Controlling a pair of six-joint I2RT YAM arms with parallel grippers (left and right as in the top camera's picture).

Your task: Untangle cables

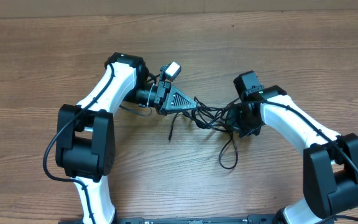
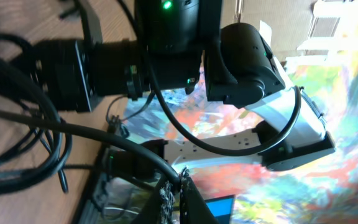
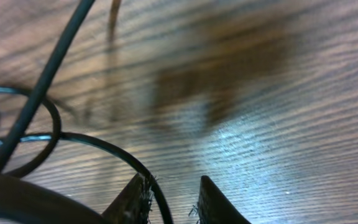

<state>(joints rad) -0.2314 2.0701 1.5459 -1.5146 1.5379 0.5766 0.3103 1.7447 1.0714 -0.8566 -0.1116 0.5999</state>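
Cables [image 1: 211,118]: tangled mid-tabletop [image 1: 55,50], between both arms, one loop trailing toward the near edge
Left pincer [image 1: 193,104]: together, clamped on a strand
Right pincer [image 3: 173,182]: slightly apart, a strand passing between

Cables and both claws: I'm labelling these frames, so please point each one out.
cables [image 1: 213,117], overhead view, the tangle between the two claws.
left claw [image 1: 194,104], overhead view, the tip where its fingers meet.
right claw [image 3: 173,182], right wrist view, the gap midway between its fingertips.
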